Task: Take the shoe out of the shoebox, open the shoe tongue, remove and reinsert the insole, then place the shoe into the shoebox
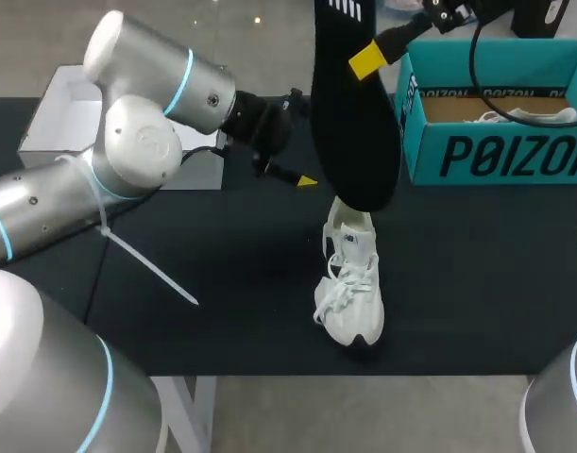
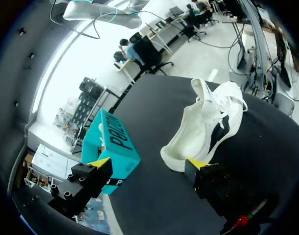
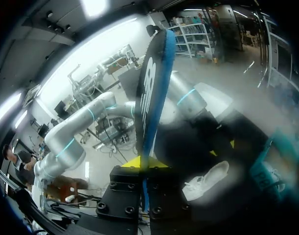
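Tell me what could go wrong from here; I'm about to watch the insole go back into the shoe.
1. The right gripper pinches the insole only near one end, so the long free part may bend or slip when pressed into the shoe.
2. The shoe stands loose on the table, and the left gripper is open near it, not holding it; a push could tip or slide it.
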`<state>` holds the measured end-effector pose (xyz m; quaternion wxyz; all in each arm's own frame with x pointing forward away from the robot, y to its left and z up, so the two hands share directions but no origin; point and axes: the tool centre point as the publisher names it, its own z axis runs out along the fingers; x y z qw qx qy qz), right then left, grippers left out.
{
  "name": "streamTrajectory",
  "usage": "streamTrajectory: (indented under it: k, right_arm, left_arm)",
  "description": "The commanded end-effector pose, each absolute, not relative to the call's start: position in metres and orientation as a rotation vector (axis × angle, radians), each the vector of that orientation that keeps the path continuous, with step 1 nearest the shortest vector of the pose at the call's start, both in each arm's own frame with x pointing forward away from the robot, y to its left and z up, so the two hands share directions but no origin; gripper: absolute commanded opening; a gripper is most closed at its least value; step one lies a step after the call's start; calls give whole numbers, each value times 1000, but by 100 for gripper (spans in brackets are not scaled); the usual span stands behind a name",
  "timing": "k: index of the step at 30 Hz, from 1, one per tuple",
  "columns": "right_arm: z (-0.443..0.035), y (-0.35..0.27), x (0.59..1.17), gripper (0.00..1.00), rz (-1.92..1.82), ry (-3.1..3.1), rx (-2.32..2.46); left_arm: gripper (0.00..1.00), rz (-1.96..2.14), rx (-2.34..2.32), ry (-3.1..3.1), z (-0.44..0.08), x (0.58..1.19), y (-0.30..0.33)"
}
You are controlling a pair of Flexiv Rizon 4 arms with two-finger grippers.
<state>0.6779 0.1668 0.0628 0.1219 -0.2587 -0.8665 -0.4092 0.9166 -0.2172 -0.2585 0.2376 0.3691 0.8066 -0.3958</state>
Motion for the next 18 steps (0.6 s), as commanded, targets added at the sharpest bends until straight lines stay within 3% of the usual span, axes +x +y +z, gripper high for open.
streamTrajectory:
  k: [1,18]
  right_arm:
    - [63,168,679,0,-1189,-2530,-757]
    - [63,168,679,0,-1189,-2530,-757]
  left_arm:
    - [100,-1127,841,1990,-256,914,-225]
    - [100,-1269,1067,1618,-237,914,-245]
